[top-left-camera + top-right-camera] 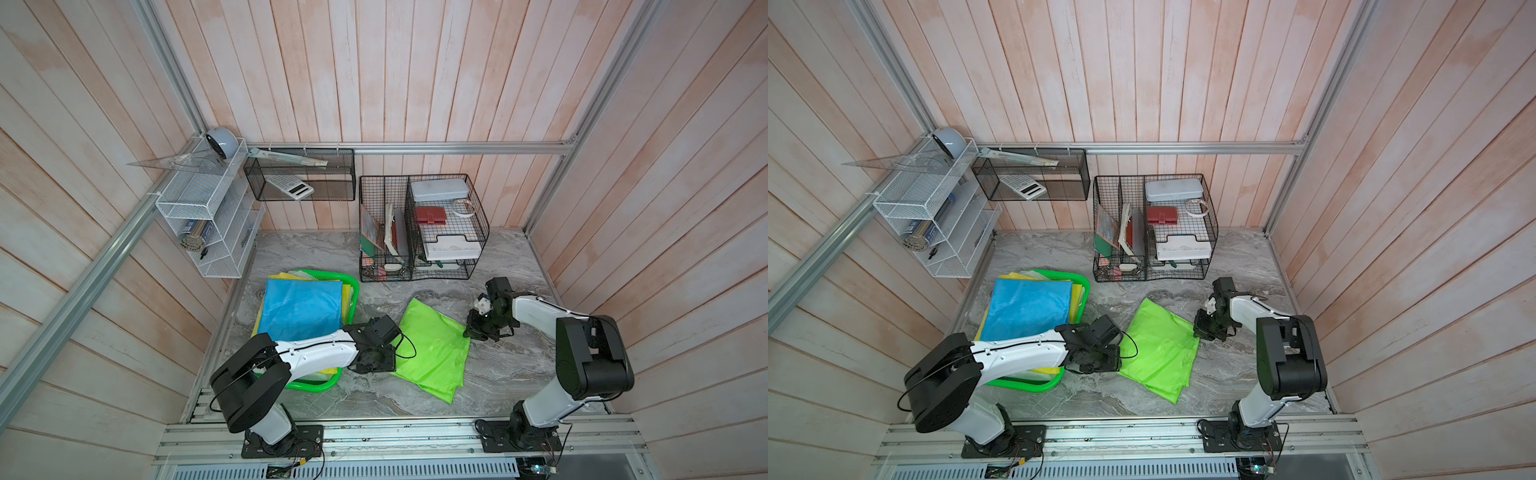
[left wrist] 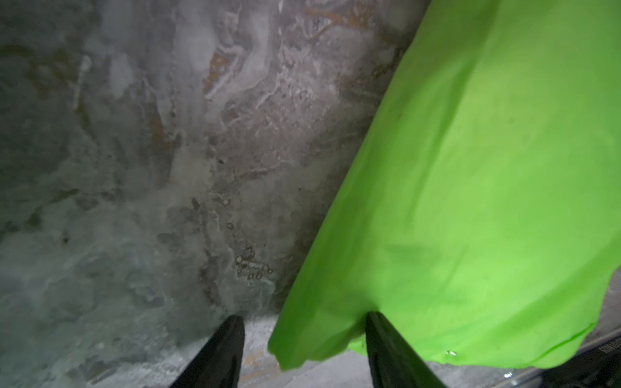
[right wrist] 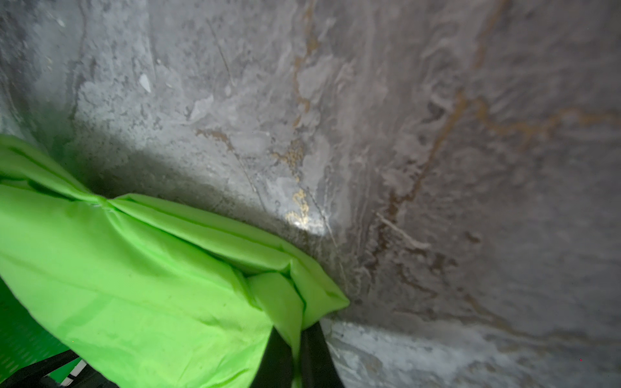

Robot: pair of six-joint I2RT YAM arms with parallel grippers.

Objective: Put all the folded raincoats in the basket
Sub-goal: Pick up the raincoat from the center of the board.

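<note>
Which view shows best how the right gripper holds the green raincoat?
The right wrist view: the right gripper is shut on a corner of the raincoat, fabric pinched between its fingers. Both top views show the gripper at that corner, the pinch hidden. The left wrist view shows only the raincoat's opposite edge.

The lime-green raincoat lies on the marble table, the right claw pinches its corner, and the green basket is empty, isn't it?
Not empty: both top views show the basket holding a blue folded sheet over yellow ones. The raincoat does lie on the table, its corner pinched by the right gripper.
</note>
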